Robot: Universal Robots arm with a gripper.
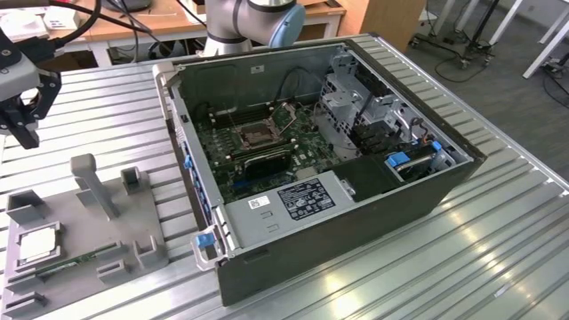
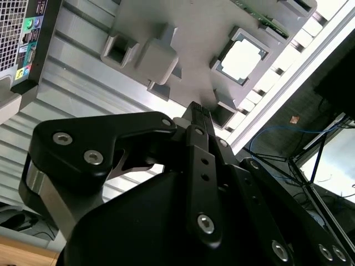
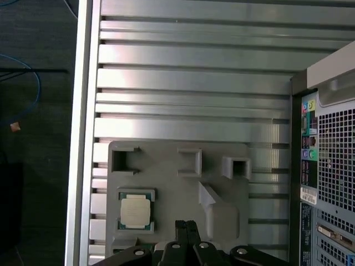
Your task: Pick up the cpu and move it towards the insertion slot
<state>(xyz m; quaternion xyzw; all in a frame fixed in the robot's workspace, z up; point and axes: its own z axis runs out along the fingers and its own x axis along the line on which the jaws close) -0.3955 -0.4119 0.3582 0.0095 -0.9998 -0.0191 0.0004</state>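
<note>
Your hand (image 1: 25,140) hangs high over the desk (image 1: 498,253), near the desk edge at the exterior view's left. Its fingers are together and hold nothing; in the first wrist view the two tips meet with no gap.

The cpu (image 1: 37,245) lies flat, silvery top up, in a square recess of the grey tray (image 1: 93,223), partway along the tray side closest to that same desk edge. It is untouched and well apart from the hand. It sits below the hand and further along the edge, away from the arm's base (image 1: 240,33).

Judging by the first wrist view, the chip is not straight under the fingertips but offset from them toward the desk edge. It is square, so it has no long axis to favour, and its sides run parallel with the tray's edges.

The insertion slot (image 1: 258,135) sits on the green motherboard (image 1: 307,157) inside the open computer case (image 1: 356,220). That places it beyond the tray on the side away from the desk edge, well apart from both the cpu and the hand.
</note>
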